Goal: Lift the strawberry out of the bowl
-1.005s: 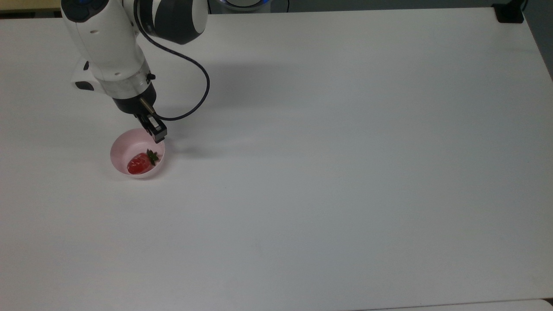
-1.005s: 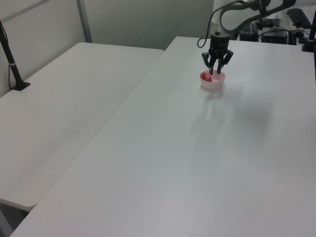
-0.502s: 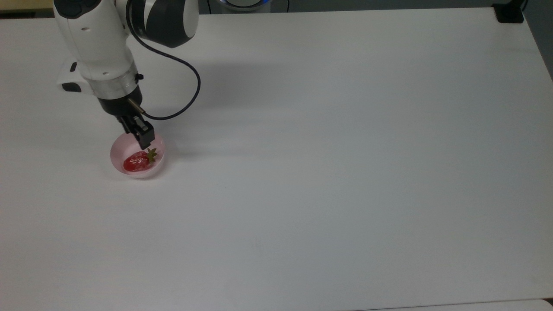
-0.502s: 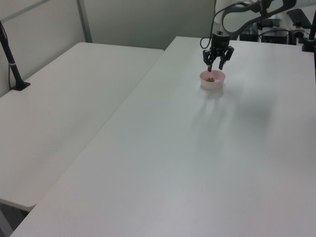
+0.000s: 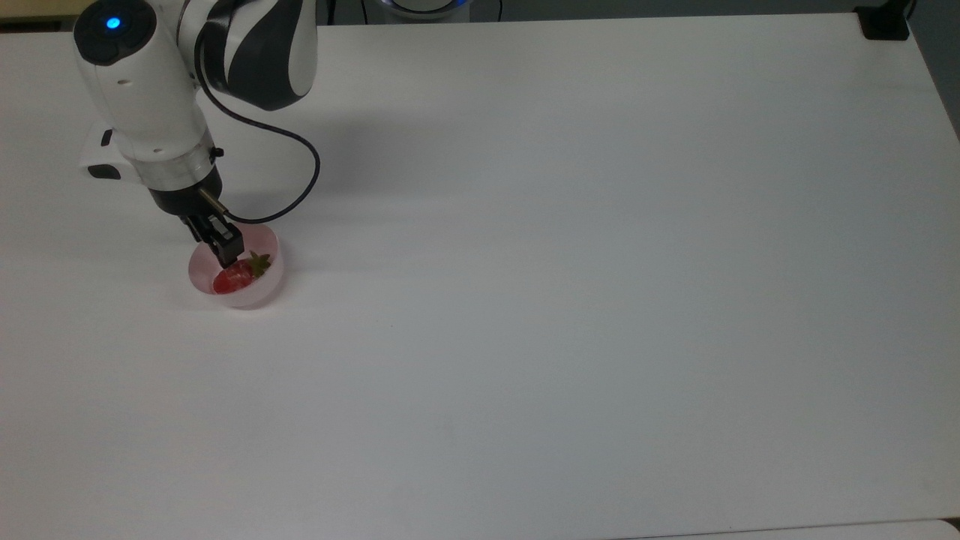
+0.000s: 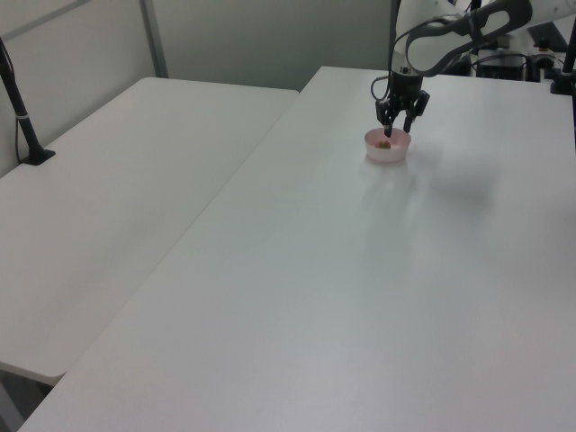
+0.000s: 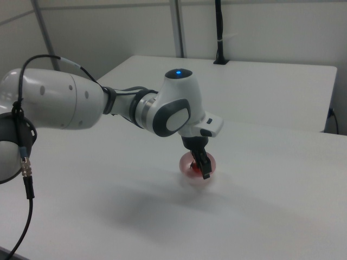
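While the white worktop (image 5: 570, 300) carries just one small cluster of things, that cluster sits close to the top view's left edge, about midway between the far and near edges. Second white table (image 6: 117, 198) stands alongside, on the left view's left, with a black post (image 6: 20, 108) at its edge. White Panda arm (image 5: 150, 97) reaches down from the top view's upper left corner, blue light lit on its wrist, black cable (image 5: 292, 187) looping beside it. Gripper (image 5: 225, 253) points straight down into the bowl (image 5: 264, 289), fingers parted in the left view, one either side, nothing clamped. Bowl is pale pink, upright, resting on the worktop. Strawberry (image 5: 234, 277) lies on its side in the bowl, red body toward the top view's left, green cap toward the top view's right. Top view puts the fingertip right at the strawberry's far side, touching or just above it; cannot tell which. In the right view the gripper (image 7: 204, 169) hides part of the bowl (image 7: 187, 162), red showing beside the finger.
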You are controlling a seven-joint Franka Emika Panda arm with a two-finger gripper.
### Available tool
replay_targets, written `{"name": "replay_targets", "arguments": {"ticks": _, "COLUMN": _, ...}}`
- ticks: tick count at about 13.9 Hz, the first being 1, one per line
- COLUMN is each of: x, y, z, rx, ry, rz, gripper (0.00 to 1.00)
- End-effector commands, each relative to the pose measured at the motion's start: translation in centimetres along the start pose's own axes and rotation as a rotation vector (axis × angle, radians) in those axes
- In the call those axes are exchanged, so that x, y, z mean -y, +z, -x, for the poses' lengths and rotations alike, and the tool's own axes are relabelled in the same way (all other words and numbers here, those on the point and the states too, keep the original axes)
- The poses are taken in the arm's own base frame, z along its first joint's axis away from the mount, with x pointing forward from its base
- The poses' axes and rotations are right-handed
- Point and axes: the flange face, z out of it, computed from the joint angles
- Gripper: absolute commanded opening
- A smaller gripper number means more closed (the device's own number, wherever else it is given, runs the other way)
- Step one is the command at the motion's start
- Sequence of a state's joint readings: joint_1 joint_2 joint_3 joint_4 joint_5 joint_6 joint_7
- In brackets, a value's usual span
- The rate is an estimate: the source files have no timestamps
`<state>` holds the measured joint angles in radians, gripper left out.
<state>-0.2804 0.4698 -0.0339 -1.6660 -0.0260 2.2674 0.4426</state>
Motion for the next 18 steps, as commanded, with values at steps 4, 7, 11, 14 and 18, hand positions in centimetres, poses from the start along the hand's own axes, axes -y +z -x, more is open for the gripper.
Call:
{"name": "replay_targets", "arguments": {"ticks": 4, "x": 0.2, "y": 0.5, "z": -0.6, "rx": -0.031, "ry": 0.043, "rz": -0.025, "gripper": 0.55}}
{"name": "replay_targets", "arguments": {"ticks": 7, "x": 0.5, "y": 0.1, "z": -0.5, "rx": -0.034, "ry": 0.041, "rz": -0.028, "gripper": 0.55}}
{"name": "replay_targets", "arguments": {"ticks": 11, "x": 1.7, "y": -0.7, "z": -0.1, "rx": -0.037, "ry": 0.039, "rz": -0.044, "gripper": 0.55}}
{"name": "replay_targets", "arguments": {"ticks": 14, "x": 2.5, "y": -0.8, "z": 0.3, "rx": -0.035, "ry": 0.048, "rz": -0.051, "gripper": 0.55}}
{"name": "replay_targets", "arguments": {"ticks": 18, "x": 3.5, "y": -1.2, "z": 0.8, "rx": -0.029, "ry": 0.043, "rz": -0.059, "gripper": 0.53}}
